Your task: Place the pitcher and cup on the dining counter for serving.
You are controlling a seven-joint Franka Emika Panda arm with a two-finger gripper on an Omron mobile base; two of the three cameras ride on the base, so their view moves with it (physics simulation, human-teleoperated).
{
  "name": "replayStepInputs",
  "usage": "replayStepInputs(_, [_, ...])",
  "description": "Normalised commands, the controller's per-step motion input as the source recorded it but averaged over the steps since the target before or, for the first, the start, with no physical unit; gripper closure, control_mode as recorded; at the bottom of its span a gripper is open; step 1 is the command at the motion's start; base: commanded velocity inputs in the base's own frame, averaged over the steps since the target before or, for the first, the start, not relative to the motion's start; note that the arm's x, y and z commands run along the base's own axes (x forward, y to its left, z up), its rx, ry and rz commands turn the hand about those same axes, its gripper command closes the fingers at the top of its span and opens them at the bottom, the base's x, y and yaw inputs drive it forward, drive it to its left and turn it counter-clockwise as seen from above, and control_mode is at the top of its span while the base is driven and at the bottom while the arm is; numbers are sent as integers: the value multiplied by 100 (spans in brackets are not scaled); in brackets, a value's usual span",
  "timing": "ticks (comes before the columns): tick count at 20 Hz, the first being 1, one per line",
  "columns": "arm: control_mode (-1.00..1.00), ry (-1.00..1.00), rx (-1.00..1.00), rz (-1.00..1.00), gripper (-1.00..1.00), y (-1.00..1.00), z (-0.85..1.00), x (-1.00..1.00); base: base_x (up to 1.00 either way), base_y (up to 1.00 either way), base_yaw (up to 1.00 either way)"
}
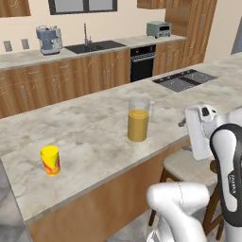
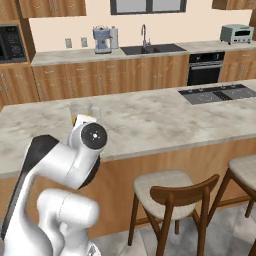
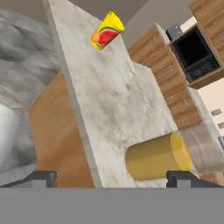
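Note:
The clear glass pitcher (image 1: pixel 138 120), with orange juice in its lower part, stands upright on the dining counter (image 1: pixel 94 142) near the front edge. The yellow cup (image 1: pixel 50 160) with its red-orange mark stands upright on the same top, well to the pitcher's left. My gripper (image 1: pixel 182 124) hangs open just right of the pitcher, about level with its juice, holding nothing. In the rolled hand view the pitcher (image 3: pixel 157 156) lies close ahead of the spread fingertips (image 3: pixel 183 178) and the cup (image 3: pixel 107 30) lies farther along the counter (image 3: pixel 109 96). From the right base, my arm hides most of the pitcher (image 2: pixel 80 109).
Wooden stools (image 2: pixel 167 187) stand in front of the counter, one (image 1: pixel 189 163) to the right of my hand. A black cooktop (image 1: pixel 184 79) is set into the counter's far right. The back counter carries a coffee machine (image 1: pixel 49 39), a sink (image 1: pixel 94 46) and a toaster (image 1: pixel 159 29).

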Motion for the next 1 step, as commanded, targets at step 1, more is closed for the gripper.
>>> replayStepInputs(1, [-100, 0, 0, 0, -100, 0, 0, 0, 0, 0, 0])
